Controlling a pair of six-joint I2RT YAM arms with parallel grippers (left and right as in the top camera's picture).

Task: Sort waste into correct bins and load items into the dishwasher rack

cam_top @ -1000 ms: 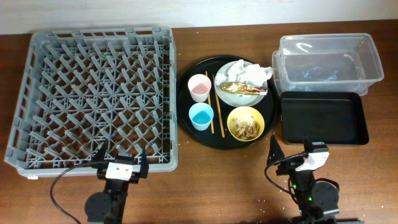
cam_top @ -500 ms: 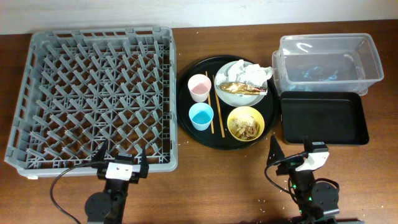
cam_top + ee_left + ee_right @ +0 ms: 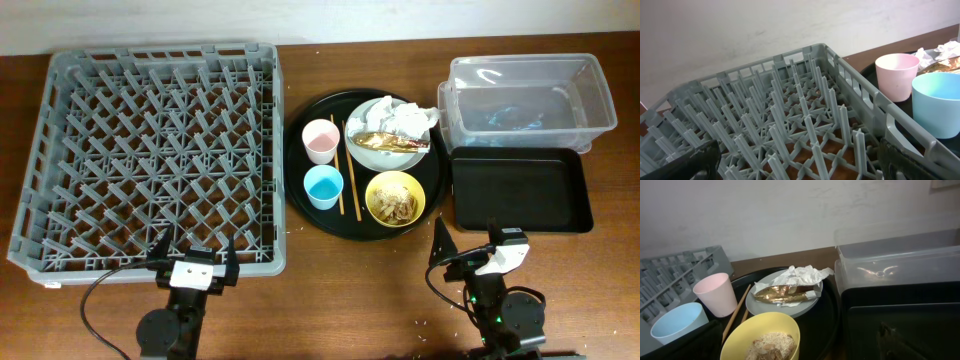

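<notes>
The grey dishwasher rack (image 3: 150, 150) fills the left of the table and the left wrist view (image 3: 790, 120). A round black tray (image 3: 425, 215) holds the plate (image 3: 362, 152) with white tissue (image 3: 405, 118) and the gold wrapper (image 3: 385, 140), the pink cup (image 3: 320, 140), the blue cup (image 3: 323, 186), chopsticks (image 3: 351, 180) and the yellow bowl (image 3: 395, 197) of food scraps. The clear tub (image 3: 525, 100) and black rectangular tray (image 3: 518, 190) stand at right. My left gripper (image 3: 193, 253) is open at the rack's near edge. My right gripper (image 3: 466, 238) is open, in front of the black rectangular tray.
The right wrist view shows the yellow bowl (image 3: 762, 340), plate (image 3: 810, 302), pink cup (image 3: 716, 295), blue cup (image 3: 672, 322), clear tub (image 3: 900, 260) and black tray (image 3: 900, 325). The left wrist view shows the pink cup (image 3: 896, 75) and blue cup (image 3: 937, 102). Cables trail at the near edge.
</notes>
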